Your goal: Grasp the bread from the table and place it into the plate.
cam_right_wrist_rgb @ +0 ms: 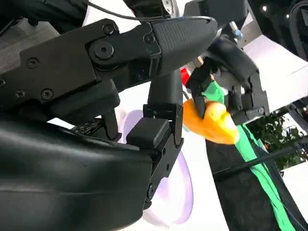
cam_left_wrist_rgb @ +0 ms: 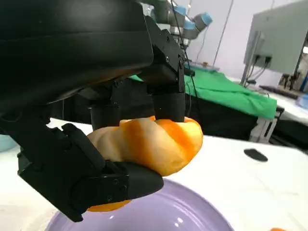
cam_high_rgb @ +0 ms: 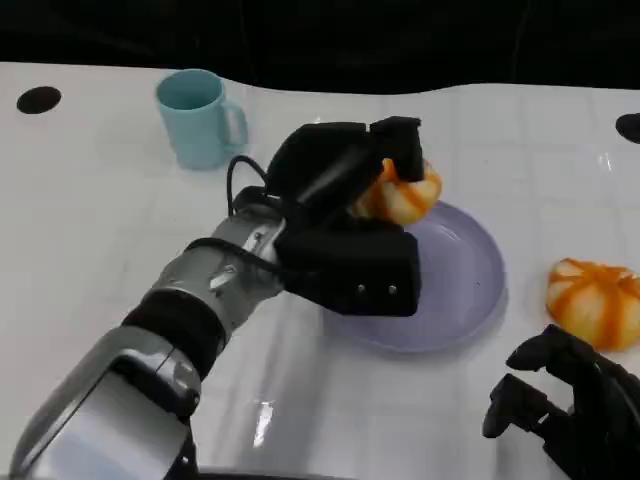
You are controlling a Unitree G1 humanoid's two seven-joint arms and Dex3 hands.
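Gripping the bread [cam_high_rgb: 405,192] over the far rim of the purple plate [cam_high_rgb: 455,300], the left hand [cam_high_rgb: 350,215] pinches it between its fingers [cam_left_wrist_rgb: 166,108]; the right hand [cam_high_rgb: 575,405] hovers curled and empty above the worktop [cam_high_rgb: 100,220].

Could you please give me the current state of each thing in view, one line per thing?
Left hand: gripping a bread, raised above the plate.
Held bread: clear of the plate, not yet released.
Plate: on the table, nothing resting in it.
Second bread: lying on the table beside the plate, untouched.
Right hand: holds nothing, fingers loosely curled.
Mug: upright.
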